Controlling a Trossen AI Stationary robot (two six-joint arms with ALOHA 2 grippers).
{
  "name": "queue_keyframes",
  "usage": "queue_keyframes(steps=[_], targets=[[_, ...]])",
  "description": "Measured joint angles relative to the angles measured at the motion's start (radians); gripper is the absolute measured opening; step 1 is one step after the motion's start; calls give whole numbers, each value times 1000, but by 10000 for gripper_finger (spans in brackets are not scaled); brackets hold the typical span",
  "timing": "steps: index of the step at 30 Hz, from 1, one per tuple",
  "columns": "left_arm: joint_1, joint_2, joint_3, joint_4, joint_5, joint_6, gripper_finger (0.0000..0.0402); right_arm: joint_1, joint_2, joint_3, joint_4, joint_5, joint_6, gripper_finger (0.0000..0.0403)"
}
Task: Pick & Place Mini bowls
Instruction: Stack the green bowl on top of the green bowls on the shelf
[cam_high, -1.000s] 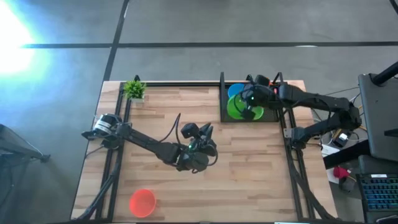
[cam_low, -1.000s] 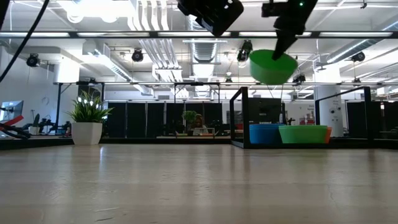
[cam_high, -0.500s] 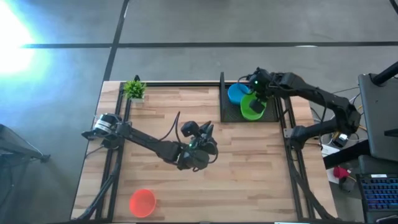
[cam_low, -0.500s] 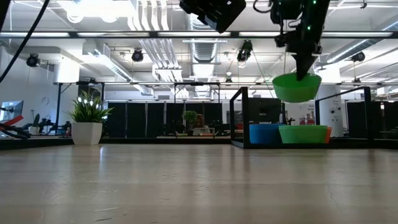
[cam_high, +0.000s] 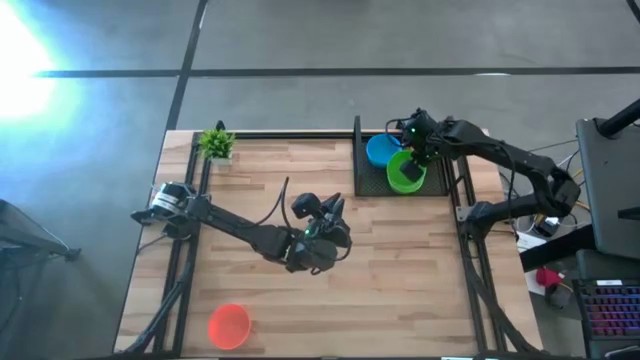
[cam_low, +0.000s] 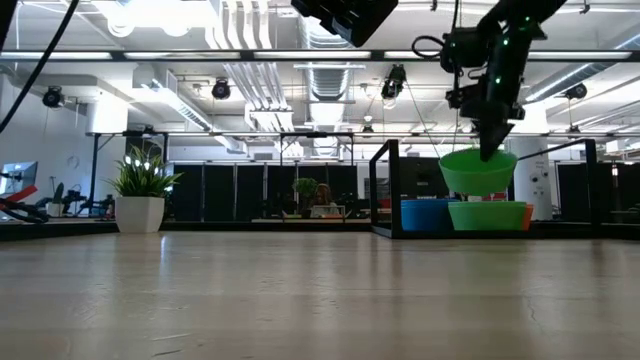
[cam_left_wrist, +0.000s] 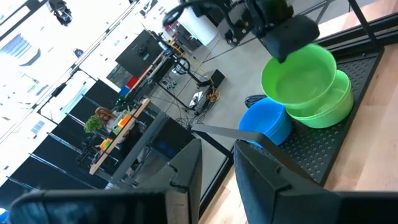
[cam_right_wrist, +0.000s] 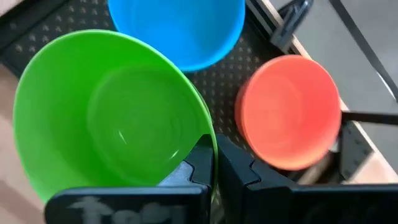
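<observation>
Bowl under transfer: a green mini bowl (cam_low: 478, 170) hangs by its rim from the right gripper (cam_right_wrist: 213, 163), whose fingers are pinched shut on the rim, directly above another green bowl (cam_low: 487, 214) that sits in the black tray (cam_high: 363, 190) at the far right corner of the desk (cam_high: 400, 290). The low view shows a clear gap between the held bowl and the green one beneath it, so it is not yet seated. In the same tray, a blue bowl (cam_right_wrist: 177, 28) lies just beside the green one and an orange bowl (cam_right_wrist: 288, 111) sits beside both. A lone orange bowl (cam_high: 229, 325) remains at the near left of the desk, well apart from the tray. The left gripper (cam_high: 325, 232) waits over the middle of the desk with its fingers (cam_left_wrist: 186, 180) open and holding nothing. A small potted plant (cam_high: 216, 144) stands at the far left corner. Judgement: the placing step is in hand. The next move calls for a short straight descent to nest green into green, then release; a tilted drop could leave the bowl cocked on the rim below.
</observation>
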Motion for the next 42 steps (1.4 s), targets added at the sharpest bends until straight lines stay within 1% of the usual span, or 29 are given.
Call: queue_keyframes(steps=[5,10,23,26,35,39,42], targets=[[0,0,0,0,0,1,92,-19,0,-60,71,-12,-5,8],[0,-5,2,-1,-1,1,92,-37,0,-98,85,-12,-8,8],[0,-34,2,-12,1,-5,92,-42,0,-108,116,-12,-8,11],[0,-34,2,-14,1,-5,92,-41,0,-108,116,-12,-7,24],[0,-34,1,-15,2,-6,92,-41,0,-108,120,-12,-4,86],[0,-34,1,-15,2,-6,92,-41,0,-108,120,-12,-6,101],[0,-34,0,-16,2,-6,92,-41,0,-108,121,-12,-5,105]])
